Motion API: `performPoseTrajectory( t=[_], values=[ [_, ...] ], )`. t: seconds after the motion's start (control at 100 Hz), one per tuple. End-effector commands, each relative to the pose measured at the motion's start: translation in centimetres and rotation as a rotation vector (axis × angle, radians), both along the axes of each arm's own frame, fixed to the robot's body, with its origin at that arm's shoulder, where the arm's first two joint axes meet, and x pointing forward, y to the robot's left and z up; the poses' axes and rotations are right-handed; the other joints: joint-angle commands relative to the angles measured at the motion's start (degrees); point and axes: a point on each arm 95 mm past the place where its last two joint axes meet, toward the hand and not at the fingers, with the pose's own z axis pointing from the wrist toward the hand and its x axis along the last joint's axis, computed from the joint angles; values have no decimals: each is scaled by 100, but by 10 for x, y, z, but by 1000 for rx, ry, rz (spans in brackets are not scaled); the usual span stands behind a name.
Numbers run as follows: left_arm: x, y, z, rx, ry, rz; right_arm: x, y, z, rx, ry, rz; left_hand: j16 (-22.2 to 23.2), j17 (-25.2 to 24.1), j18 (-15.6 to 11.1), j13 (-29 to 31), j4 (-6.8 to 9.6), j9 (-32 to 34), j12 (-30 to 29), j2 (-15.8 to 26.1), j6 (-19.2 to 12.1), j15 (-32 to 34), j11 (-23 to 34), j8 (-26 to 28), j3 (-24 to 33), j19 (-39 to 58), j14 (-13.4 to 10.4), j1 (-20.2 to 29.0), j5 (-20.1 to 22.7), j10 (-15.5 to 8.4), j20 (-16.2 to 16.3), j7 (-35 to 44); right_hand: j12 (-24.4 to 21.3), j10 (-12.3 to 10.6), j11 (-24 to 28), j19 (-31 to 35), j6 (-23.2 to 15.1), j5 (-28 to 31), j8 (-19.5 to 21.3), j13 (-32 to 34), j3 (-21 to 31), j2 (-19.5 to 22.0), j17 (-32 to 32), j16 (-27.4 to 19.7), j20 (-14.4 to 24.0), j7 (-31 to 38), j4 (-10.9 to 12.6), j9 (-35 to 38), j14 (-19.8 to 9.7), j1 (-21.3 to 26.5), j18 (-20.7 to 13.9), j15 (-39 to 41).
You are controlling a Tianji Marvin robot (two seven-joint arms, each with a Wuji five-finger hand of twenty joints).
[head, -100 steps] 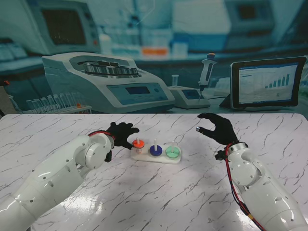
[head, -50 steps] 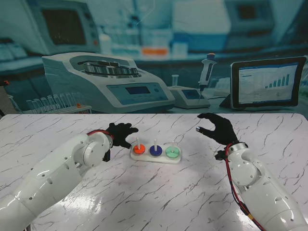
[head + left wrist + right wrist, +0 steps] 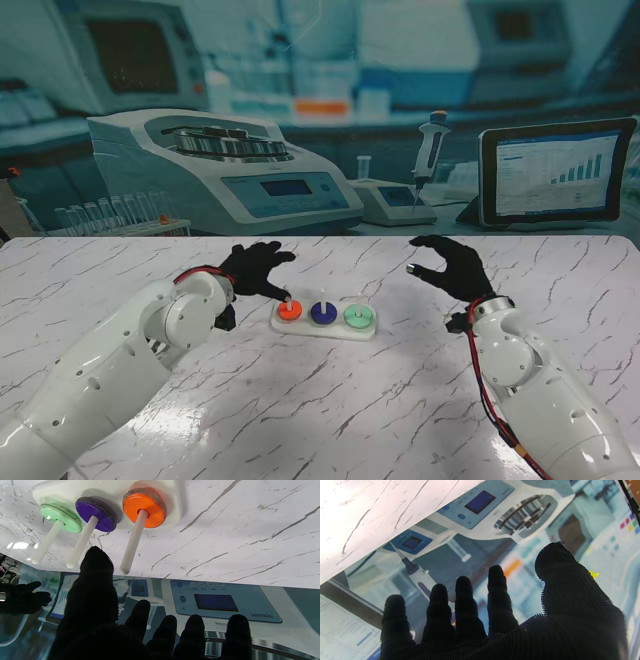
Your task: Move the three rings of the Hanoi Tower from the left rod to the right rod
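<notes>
Surface: white marble-patterned surface (image 3: pixel 330 400), bare over most of its width; its far edge meets a printed lab backdrop (image 3: pixel 300 120).
Open room: wide bare stretch nearer to me than the base, and more to the right of it, between the base and the right hand.
Base: white base (image 3: pixel 322 326) lies at the middle of the surface, three white rods standing upright in a row.
Orange ring: orange ring (image 3: pixel 288 311) sits low on the left rod (image 3: pixel 132 548), flat on the base.
Purple ring: purple ring (image 3: pixel 323 313) sits on the middle rod (image 3: pixel 81 543), down on the base.
Green ring: green ring (image 3: pixel 357 317) sits on the right rod (image 3: pixel 46 542), down on the base.
Left hand: left hand (image 3: pixel 255 270), black-gloved, fingers spread and holding nothing; it hovers just left of and behind the base, one fingertip reaching to the top of the left rod. Whether it touches the rod cannot be told.
Left wrist view: thumb (image 3: pixel 96 580) rises near the rod tips, the other fingers apart, no ring between them.
Right hand: right hand (image 3: pixel 452 266), also gloved, held up off the surface well to the right of the base, fingers loosely curled and apart, empty.
</notes>
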Motion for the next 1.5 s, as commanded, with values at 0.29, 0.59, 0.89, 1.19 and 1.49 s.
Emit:
performPoseTrajectory(
  t=[0.29,0.59,0.89,1.19,1.49],
  values=[
    [1,-32,2,-65,-5,-116,0,6,-5,10,16,10,-39,-132,175,-205,23,-78,8,168,-252,-116,-115,500,-201,-125,64,-287,186,27,-64,191,30,-105,51,54,-153,66,-71,40,-42,98,-45,111,50,28,149,138,-39,45,-477,60],
    [4,-46,-12,-30,-11,-142,0,5,-5,6,18,8,-33,-115,214,-150,-6,18,24,233,-259,-108,-89,604,-256,-174,23,-506,247,-57,-31,183,16,-80,35,44,-121,35,-79,10,-27,108,-72,99,49,12,148,97,-21,63,-477,116],
    [8,-53,-23,24,-6,-123,0,5,-4,9,15,10,-6,-35,234,-65,-47,135,39,304,-220,-100,-94,664,-277,-115,58,-838,334,-116,63,179,-1,-44,-15,30,-73,18,-80,-84,-46,135,-96,27,42,3,150,76,-45,92,-474,-87],
    [11,-54,-28,92,13,-145,1,5,-4,10,14,11,-9,-92,254,-115,-42,74,32,296,-188,-133,-125,681,-273,-202,66,-919,350,-90,57,154,9,-72,-10,36,-93,38,-74,-33,-60,127,-81,47,43,14,152,105,-52,87,-473,-122],
    [14,-58,-29,189,31,-188,1,6,-3,13,14,11,-39,-140,238,-240,-53,-128,-1,347,-103,-185,-181,656,-287,-326,74,-1055,273,-15,23,88,25,-108,36,52,-142,62,-69,39,-50,108,-52,107,50,30,150,128,-46,52,-476,37]
  ],
)
